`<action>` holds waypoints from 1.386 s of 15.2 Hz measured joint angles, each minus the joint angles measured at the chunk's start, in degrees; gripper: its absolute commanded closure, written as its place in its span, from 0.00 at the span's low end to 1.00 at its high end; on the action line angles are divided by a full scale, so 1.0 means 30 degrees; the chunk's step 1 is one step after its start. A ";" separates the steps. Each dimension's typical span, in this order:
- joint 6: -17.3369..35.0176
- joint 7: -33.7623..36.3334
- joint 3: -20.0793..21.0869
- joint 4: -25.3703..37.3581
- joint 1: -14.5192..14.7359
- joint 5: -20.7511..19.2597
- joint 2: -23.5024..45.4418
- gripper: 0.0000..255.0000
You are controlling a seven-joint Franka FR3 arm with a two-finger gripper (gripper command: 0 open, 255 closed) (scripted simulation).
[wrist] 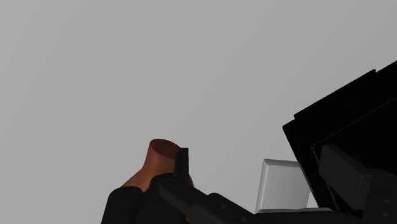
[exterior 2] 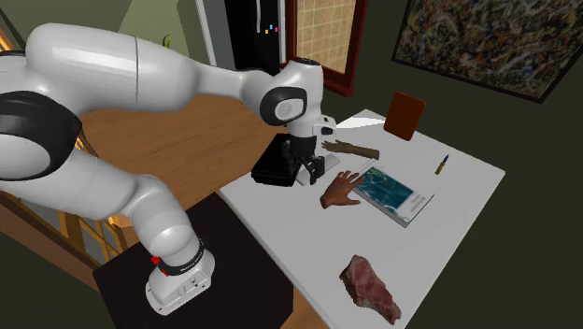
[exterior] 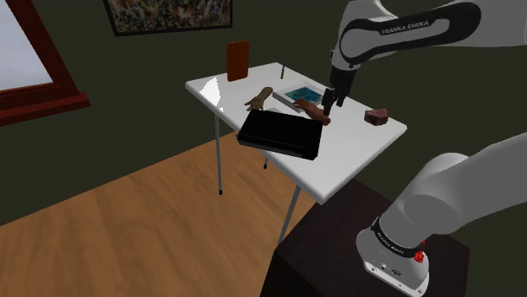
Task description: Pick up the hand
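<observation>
Though the reddish-brown hand (exterior 2: 341,190), lying flat on the white table (exterior 2: 458,224) at mid-frame in the second exterior view, looked light, rigid and smooth, its narrow wrist stump (wrist: 162,156) seemed the surest hold, with the gripper (exterior 2: 313,171) spread open just beside it.

Shoulder view: high, behind my stand (exterior: 334,253), facing down across desk (exterior: 355,156), mid range. Second exterior view: nearer, high off desk's side, stand at its lower left, facing down over desk. Both share desk top, my arm (exterior: 405,29), pincer (exterior 2: 312,174). Wrist view: very close above desk, sighting along pincer.
</observation>
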 measured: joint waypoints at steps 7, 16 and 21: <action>0.3309 -0.1364 -0.1772 0.1698 -0.0537 0.0327 0.4335 0.00; 0.5702 -0.1567 -0.2100 0.0807 -0.0594 0.0580 0.5798 1.00; 0.5774 -0.1550 -0.2102 0.0763 -0.0596 0.0572 0.5788 1.00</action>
